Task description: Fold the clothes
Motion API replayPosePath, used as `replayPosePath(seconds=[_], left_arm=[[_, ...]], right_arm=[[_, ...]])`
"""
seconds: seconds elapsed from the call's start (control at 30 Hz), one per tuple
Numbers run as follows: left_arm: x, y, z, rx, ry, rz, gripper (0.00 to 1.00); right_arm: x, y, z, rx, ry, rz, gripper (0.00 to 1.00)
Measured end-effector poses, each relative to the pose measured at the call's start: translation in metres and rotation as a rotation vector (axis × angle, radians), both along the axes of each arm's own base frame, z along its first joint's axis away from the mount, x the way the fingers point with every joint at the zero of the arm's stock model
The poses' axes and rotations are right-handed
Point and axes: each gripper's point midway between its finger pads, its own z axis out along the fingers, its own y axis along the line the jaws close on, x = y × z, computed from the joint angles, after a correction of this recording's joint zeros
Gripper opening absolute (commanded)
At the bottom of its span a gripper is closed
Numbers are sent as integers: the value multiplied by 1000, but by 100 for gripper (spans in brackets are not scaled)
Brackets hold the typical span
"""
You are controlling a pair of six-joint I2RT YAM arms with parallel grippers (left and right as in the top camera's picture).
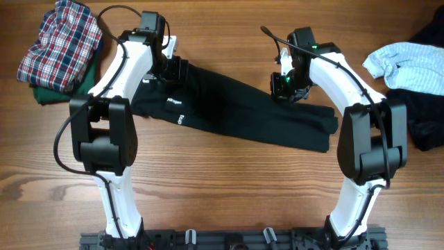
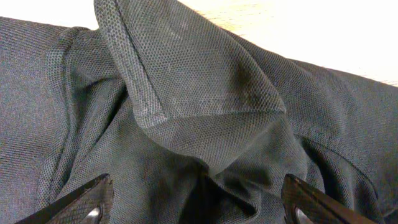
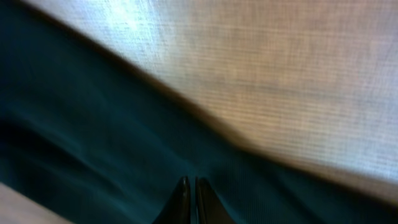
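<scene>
The black shirt (image 1: 229, 104) lies in a long folded band slanting across the table, with small white print (image 1: 175, 103) near its left end. My left gripper (image 1: 177, 69) hovers over that left end, open. In the left wrist view its fingertips (image 2: 93, 196) straddle rumpled cloth by a hemmed sleeve end of the shirt (image 2: 186, 93) without pinching it. My right gripper (image 1: 288, 87) sits at the band's upper edge toward the right, shut. In the blurred right wrist view the right gripper (image 3: 191, 183) points onto the dark cloth (image 3: 93, 143); whether any fabric is caught between them does not show.
A plaid garment (image 1: 62, 42) lies piled on a green one (image 1: 48, 94) at the far left. A light blue garment (image 1: 409, 66) and a dark one (image 1: 427, 121) lie at the right edge. Both arm bases stand at the front of the table (image 1: 222, 180).
</scene>
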Motion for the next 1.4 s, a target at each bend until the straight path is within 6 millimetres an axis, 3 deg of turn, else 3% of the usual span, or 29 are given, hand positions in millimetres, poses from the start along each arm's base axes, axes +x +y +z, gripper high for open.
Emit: replayPosePath(seconds=[0.2, 0.67, 0.83, 1.17, 1.4], left_arm=[[0, 0, 0, 0, 0, 0, 86], [1, 0, 0, 0, -4, 0, 89], [1, 0, 0, 0, -5, -2, 100], [3, 6, 0, 3, -9, 10, 100], [5, 17, 0, 8, -10, 32, 100]], right_arm=[[-14, 2, 0, 3, 48, 19, 4], [-22, 8, -30, 3, 14, 37, 5], [-3, 12, -29, 18, -75, 35, 4], [41, 22, -31, 59, -241, 35, 5], [68, 19, -28, 28, -322, 28, 5]])
